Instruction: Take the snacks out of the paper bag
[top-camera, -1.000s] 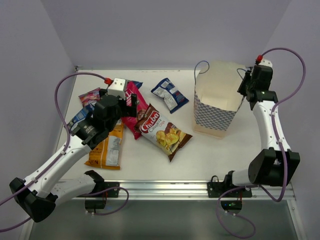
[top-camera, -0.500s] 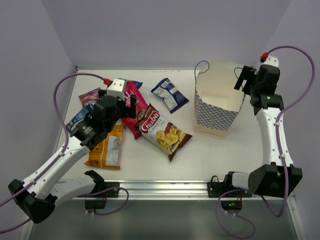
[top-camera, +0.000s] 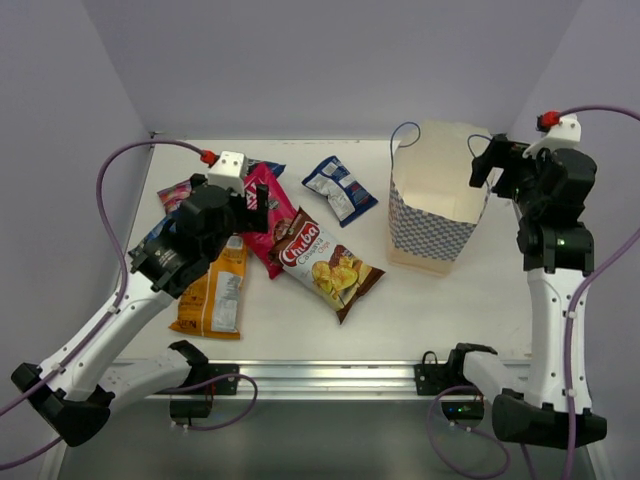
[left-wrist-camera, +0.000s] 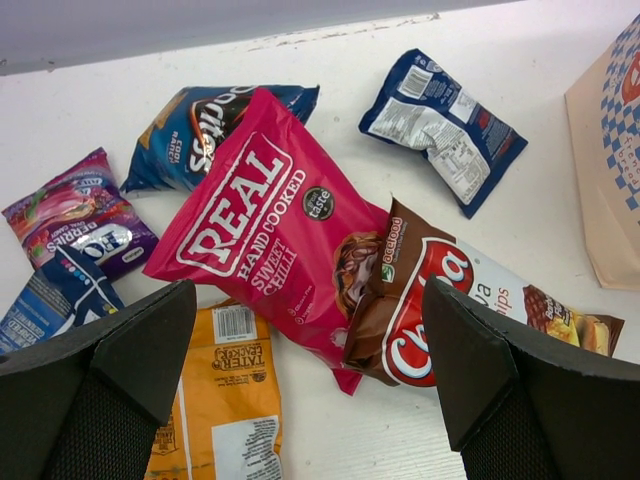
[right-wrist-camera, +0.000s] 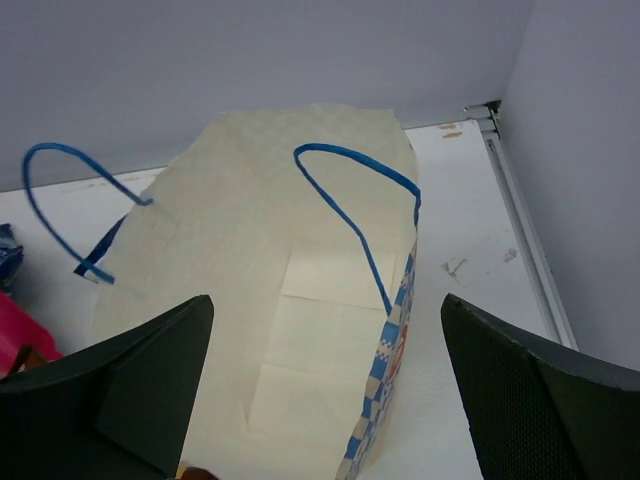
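Paper bag (top-camera: 435, 200) stands upright back-right, with bare table (top-camera: 440, 310) in front of it and along the right edge. Since a second ago the right gripper (top-camera: 488, 163) has lifted off the rim and spread wide. The left gripper (top-camera: 255, 208) is wide too, over the snacks (top-camera: 325, 265) — I count seven packets, all out on the left, plus one bag.

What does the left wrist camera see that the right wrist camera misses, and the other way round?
Left wrist only: the orange-yellow foil packet, the small pink-purple packet and the dark blue packet. Right wrist only: the plain tan inside of the white, blue-checked paper bag, no packet visible there, and its thin blue cord handles. Both: that bag, for the left just an outer edge, and the large pink-red foil packet, for the right a mere sliver.
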